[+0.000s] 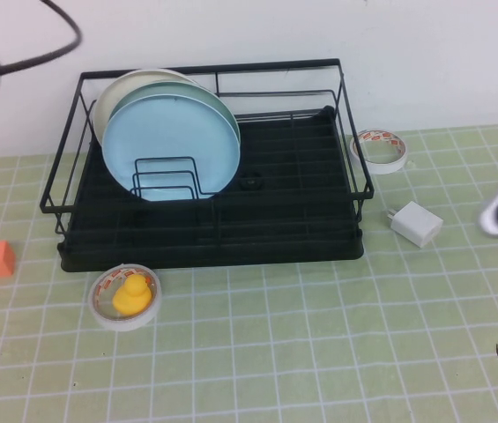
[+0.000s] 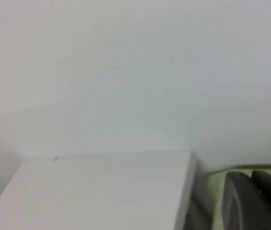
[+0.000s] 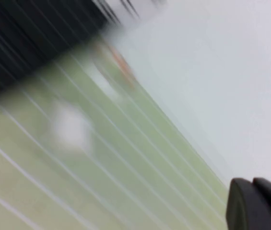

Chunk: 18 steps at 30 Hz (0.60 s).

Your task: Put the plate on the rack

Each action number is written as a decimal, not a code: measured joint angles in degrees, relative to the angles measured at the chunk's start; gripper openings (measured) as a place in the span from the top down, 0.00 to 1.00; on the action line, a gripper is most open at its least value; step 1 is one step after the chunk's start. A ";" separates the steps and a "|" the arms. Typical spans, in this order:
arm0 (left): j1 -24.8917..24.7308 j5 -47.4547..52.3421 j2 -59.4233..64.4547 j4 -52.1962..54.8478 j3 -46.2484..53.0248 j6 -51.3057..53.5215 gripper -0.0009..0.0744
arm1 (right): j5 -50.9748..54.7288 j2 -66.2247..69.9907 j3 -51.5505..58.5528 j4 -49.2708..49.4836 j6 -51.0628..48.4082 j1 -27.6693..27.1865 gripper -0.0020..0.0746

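Left gripper clenched, empty, up by wall; right gripper clenched, empty, beside rack; plate upright in holder

left arm: at the far left edge of the high view, little of it showing
left gripper: closed, raised
right arm: at the right edge
right gripper: closed, empty

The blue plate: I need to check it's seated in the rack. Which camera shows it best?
The high view: the blue plate stands upright in the rack, foremost of three plates. The left wrist view shows wall, a white panel and a bit of green surface; the right wrist view shows a blurred rack edge, no plate. Neither the left gripper nor the right gripper holds anything.
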 joint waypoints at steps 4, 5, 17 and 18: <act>-3.29 -11.08 -2.15 -0.74 0.00 -0.97 0.99 | -14.76 -0.45 0.11 2.16 -4.58 0.00 0.98; -4.05 -12.53 -2.78 -0.74 0.00 -1.06 0.99 | -16.04 -0.89 0.22 2.17 -4.83 0.00 0.98; -12.99 -8.58 -19.33 -0.74 9.42 -9.50 0.99 | 26.77 -11.10 1.53 1.90 22.48 0.00 0.98; -14.35 -6.68 -21.14 -0.74 10.97 -10.08 0.99 | 32.59 -10.98 1.53 1.04 25.95 0.00 0.98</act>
